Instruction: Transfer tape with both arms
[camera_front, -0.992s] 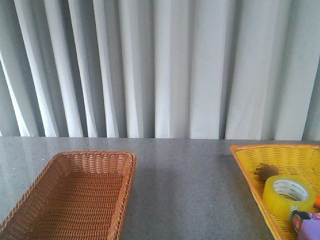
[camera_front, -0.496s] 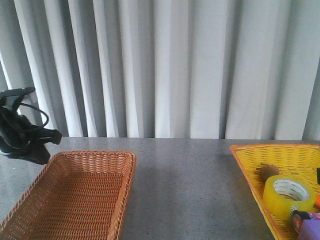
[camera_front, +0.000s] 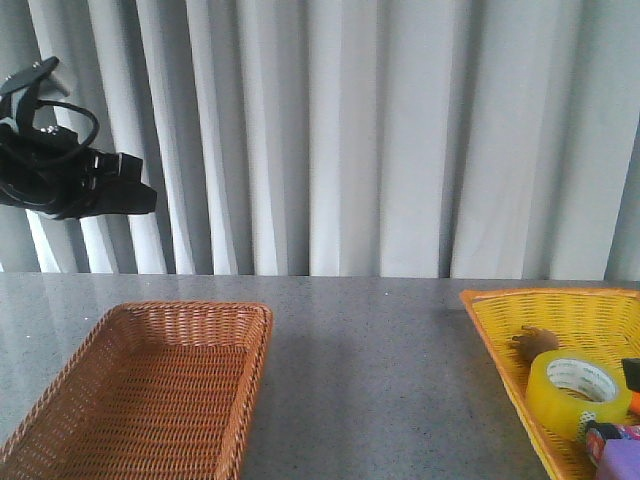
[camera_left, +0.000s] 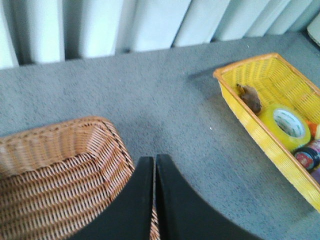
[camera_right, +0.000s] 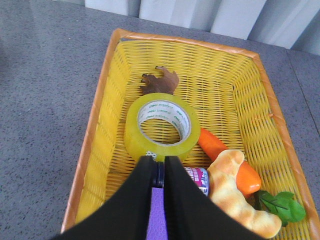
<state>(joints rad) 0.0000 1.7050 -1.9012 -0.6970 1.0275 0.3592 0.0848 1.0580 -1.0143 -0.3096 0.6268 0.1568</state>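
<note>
- The left arm (camera_front: 70, 185) hangs high at the left against the curtain (camera_front: 350, 140), well above the brown wicker basket (camera_front: 150, 390); from its wrist view the left gripper (camera_left: 155, 200) has its fingers pressed together with only a thin slit between them, holding nothing.
- The grey speckled table (camera_front: 370, 370) lies bare between the two baskets; pale pleated drapes close off the whole background.
- The tape (camera_right: 161, 127) lies in the yellow basket (camera_right: 95, 145) at the right, near its left wall, its core facing up; a brown dried leaf (camera_right: 161, 80) sits just behind it, and a carrot (camera_right: 227, 157), a pale bread-like piece (camera_right: 235, 195) and a small labelled bottle (camera_right: 196, 177) crowd its other side.
- The right gripper (camera_right: 159, 187) hovers over the roll's near edge, fingers slightly apart and empty.
- Risks, as I judge them: a descent with the fingers shut would strike the roll instead of straddling its wall; the near neighbours could be nudged or pinched along with it; a slick rounded roll may slip at the hand-over, since the arms are well apart.
</note>
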